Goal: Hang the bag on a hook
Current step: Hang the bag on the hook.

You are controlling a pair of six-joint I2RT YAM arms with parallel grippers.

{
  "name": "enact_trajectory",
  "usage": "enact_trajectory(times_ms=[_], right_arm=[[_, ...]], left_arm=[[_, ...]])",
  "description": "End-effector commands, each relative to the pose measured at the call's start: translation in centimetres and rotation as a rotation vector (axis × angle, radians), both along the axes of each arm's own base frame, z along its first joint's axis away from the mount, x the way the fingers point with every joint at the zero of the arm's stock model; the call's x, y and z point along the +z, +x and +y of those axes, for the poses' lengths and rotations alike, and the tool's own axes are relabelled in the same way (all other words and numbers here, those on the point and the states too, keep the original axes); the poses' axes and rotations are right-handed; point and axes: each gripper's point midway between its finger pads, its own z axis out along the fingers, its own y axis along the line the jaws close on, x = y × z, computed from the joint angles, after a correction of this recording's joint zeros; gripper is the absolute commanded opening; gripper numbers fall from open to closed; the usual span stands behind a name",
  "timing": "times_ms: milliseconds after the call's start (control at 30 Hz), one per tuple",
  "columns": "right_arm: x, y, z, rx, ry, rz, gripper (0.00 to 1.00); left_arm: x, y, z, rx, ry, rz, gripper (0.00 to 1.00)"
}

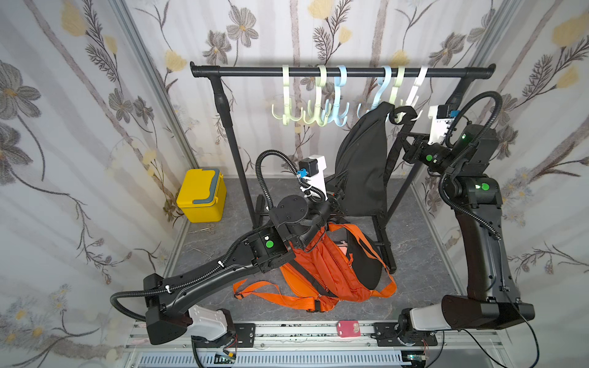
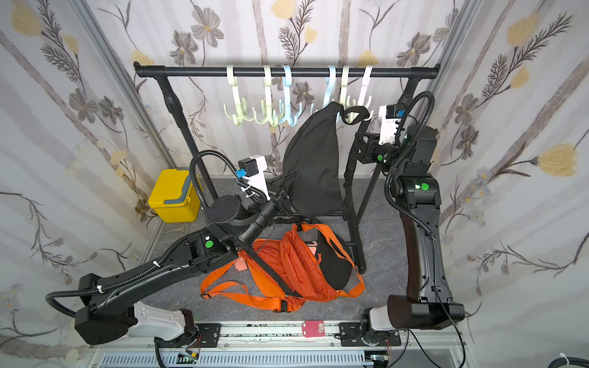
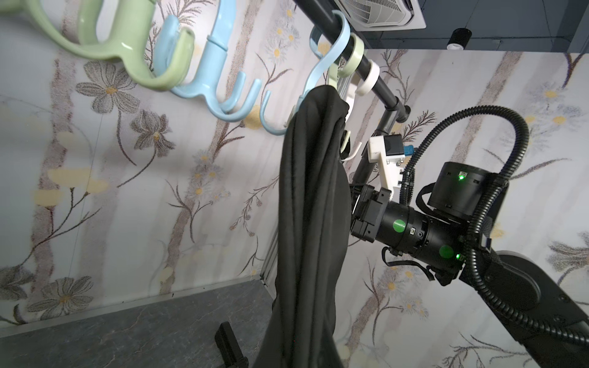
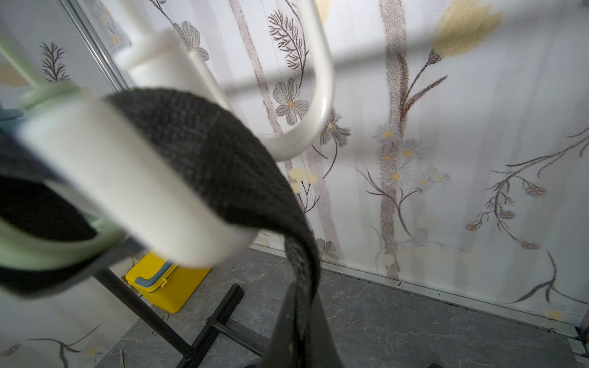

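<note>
With the black sling bag's point(image 1: 361, 159) strap point(image 4: 229, 165) draped over the white hook point(image 4: 318, 105), the right hand point(image 1: 402, 145), clamped on that strap, likely must release next, while the left hand point(image 2: 287, 199), closed on the bag's lower edge, steadies it.

No legible text or labels anywhere.

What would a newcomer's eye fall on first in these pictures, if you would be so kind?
Probably the orange bag sprawled on the floor at the centre, straps spread, partly under the left arm. Next, the black bag dangling from the hooks at the right end of the black rail, its strap looped over a white hook, with the right gripper shut on the strap lower down. A yellow box sits by the back wall.
</note>
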Motion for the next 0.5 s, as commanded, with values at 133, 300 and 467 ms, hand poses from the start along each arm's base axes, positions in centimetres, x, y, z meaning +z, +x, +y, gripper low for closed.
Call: enact_trajectory(times_ms=[133,300,467], right_arm=[[0.4,-0.1,0.4,0.018,0.005,-0.034,0.00],[0.0,0.1,0.6,0.022,0.007,-0.028,0.00],[-0.3,0.1,0.4,0.010,0.006,-0.029,0.00]], left_arm=[[2.8,-1.4,-0.2,0.014,0.016,-0.075,0.00],[3.2,-2.4,-1.3,0.008,0.049,-0.099,0.00],[2.6,-2.4,-2.3,-0.005,0.076,-0.082,0.00]])
